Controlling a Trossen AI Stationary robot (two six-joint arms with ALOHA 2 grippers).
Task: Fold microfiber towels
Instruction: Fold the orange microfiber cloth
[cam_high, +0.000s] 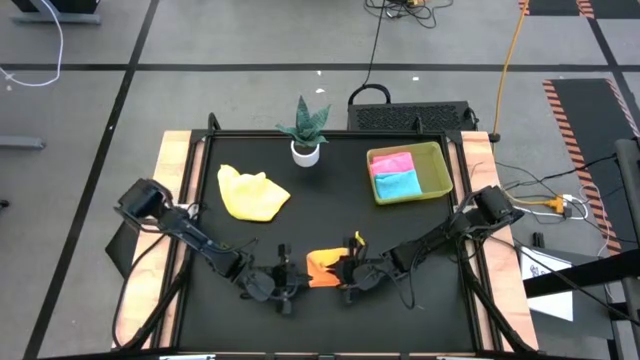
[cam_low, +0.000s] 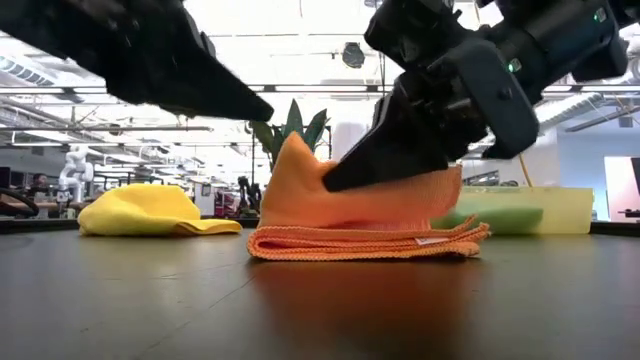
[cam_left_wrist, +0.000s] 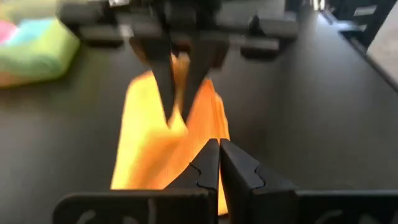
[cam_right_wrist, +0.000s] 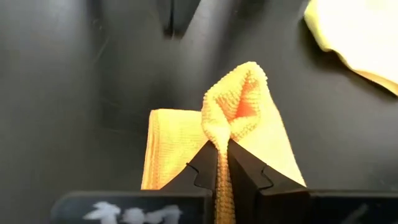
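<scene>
The orange towel (cam_low: 365, 225) lies nearest to the low camera, at the front middle of the black table (cam_high: 330, 215), already folded into a few flat layers. One part of it stands up like a small peak. The right gripper (cam_right_wrist: 222, 151) pinches this peak between its pressed-together fingers. The left gripper (cam_left_wrist: 219, 149) is just beside the towel on the other side, its fingers pressed together too, and it holds nothing as far as I can see.

The step in hand seems to be the last fold, or the lifting of the folded towel. To do it well, I think the right gripper should carry the peak over slowly and low, so that the lower layers do not slide. The left gripper could press on the flat part to keep it in place. The release should come only when the edges meet.

The yellow towel (cam_high: 252, 194) waits unfolded at the back left. The pink towel (cam_high: 392, 162) and the blue towel (cam_high: 398, 183) lie folded in the green tray (cam_high: 440, 172), at the back right.
</scene>
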